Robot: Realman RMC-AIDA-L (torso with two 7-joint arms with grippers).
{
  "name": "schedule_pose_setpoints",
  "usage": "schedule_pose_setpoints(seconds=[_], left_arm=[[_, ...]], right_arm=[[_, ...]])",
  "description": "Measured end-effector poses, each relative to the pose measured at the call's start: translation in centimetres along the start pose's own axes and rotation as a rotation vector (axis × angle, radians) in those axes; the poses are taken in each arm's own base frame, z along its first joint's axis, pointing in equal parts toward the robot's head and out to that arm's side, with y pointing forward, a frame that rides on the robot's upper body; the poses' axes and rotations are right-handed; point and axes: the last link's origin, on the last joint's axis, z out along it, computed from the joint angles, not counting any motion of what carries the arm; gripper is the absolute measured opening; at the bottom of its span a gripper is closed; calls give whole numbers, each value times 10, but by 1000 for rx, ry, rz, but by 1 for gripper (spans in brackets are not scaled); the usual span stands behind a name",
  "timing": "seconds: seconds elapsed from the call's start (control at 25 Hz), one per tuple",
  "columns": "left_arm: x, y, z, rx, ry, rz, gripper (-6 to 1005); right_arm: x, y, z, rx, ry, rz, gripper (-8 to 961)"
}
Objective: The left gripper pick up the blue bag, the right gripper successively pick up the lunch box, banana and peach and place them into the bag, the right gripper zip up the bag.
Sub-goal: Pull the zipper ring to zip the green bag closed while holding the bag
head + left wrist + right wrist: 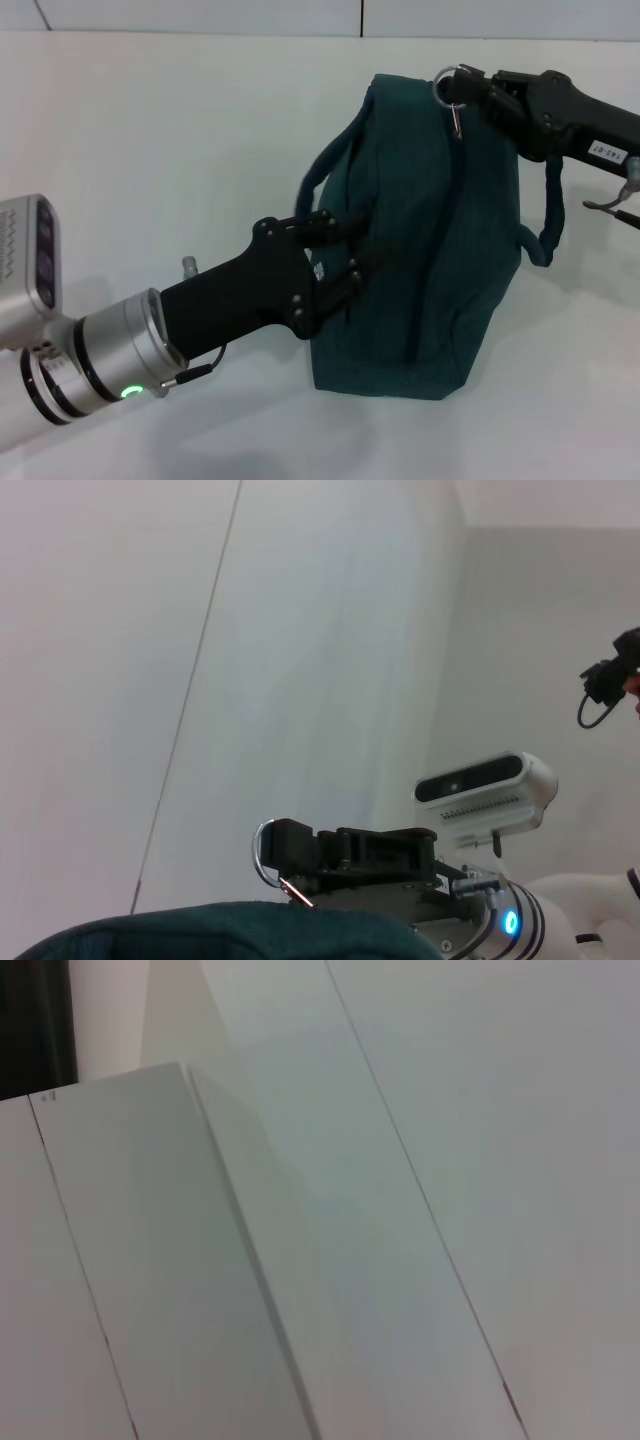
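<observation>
The blue bag (420, 250) stands upright on the white table, its zipper line running shut down the side that faces me. My left gripper (340, 255) holds the bag's near side, by the base of one loop handle (325, 165). At the bag's top far corner, my right gripper (478, 92) is shut on the metal ring pull (447, 86). The left wrist view shows the bag's top edge (230, 935), with the right gripper (290, 848) and ring pull (262, 845) just above it. The lunch box, banana and peach are out of view.
White table (150, 150) spreads all around the bag, with a wall behind it. The second loop handle (550, 215) hangs off the bag's right side. My right wrist camera (485, 785) shows in the left wrist view. The right wrist view holds only white wall panels (400, 1210).
</observation>
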Motion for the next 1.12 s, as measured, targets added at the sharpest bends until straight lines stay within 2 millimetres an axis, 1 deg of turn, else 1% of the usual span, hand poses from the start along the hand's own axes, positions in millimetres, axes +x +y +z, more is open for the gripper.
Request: schedule_pose_setpoints(seconds=[0.08,0.36,0.6,0.76,1.12], left_arm=[[0,1,-1,2,2,12,415],[-1,1,-2,7,1,10,193],[-1,0,-2,9,0,4,55],[0,0,-6,1,-11,8,54],[-3,9,-20,-57,-52,40,53]], right_arm=[[0,0,-2,1,-6,2,7],[0,1,-4,5,-10,4,7],[1,1,-4,6,-10,7,7],[0,-2,-6,26,-23,8,7],[3,-16,-10,132,-18,-3,6]])
